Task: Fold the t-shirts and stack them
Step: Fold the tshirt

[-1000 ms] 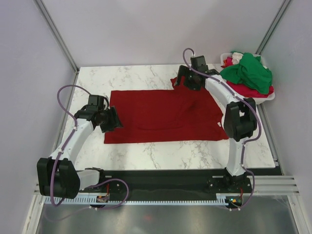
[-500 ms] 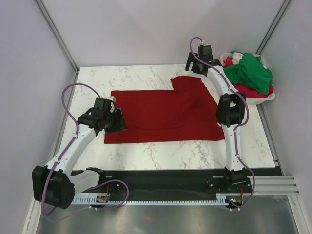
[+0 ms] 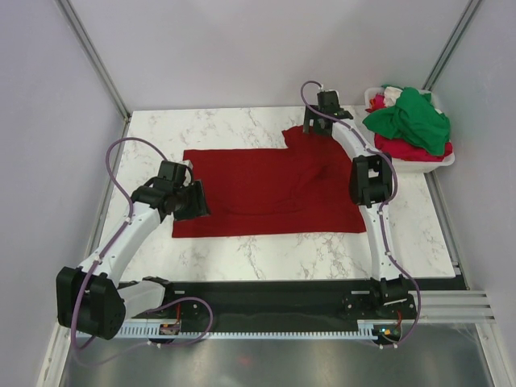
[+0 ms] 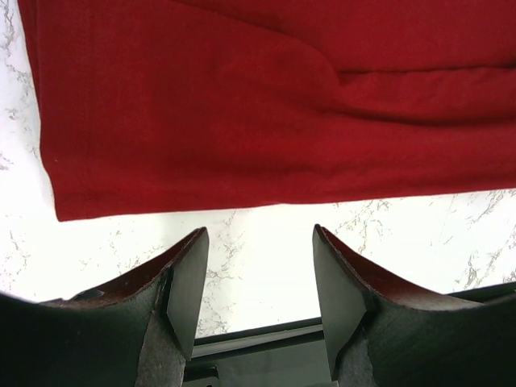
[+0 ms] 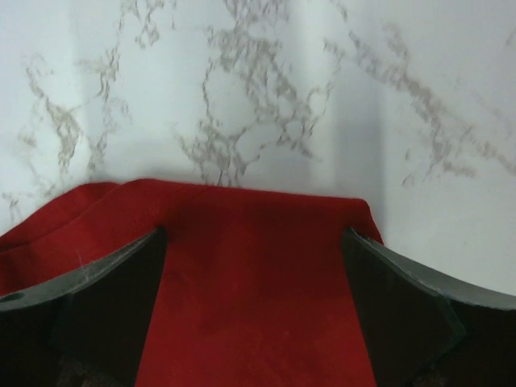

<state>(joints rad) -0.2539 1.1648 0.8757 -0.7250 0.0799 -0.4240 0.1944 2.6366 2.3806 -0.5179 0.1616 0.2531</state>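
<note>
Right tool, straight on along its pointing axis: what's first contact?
Likely the sleeve of the dark red t-shirt, lying on the marble table just ahead of the open right tool; depth unclear.

Bright even light, soft shadows; wrist cams' jaws dark, blurred up close.

Ahead of the left gripper (image 4: 259, 235), the dark red cotton t-shirt (image 4: 242, 105) ran off the wrist view's top and right edges. Between the fingers of the right gripper (image 5: 254, 238) its blurred cloth left the bottom edge; the tips perhaps touched it. Right of that gripper, a bright green cotton t-shirt (image 3: 411, 117) mostly hid lighter red ones (image 3: 403, 149).
</note>
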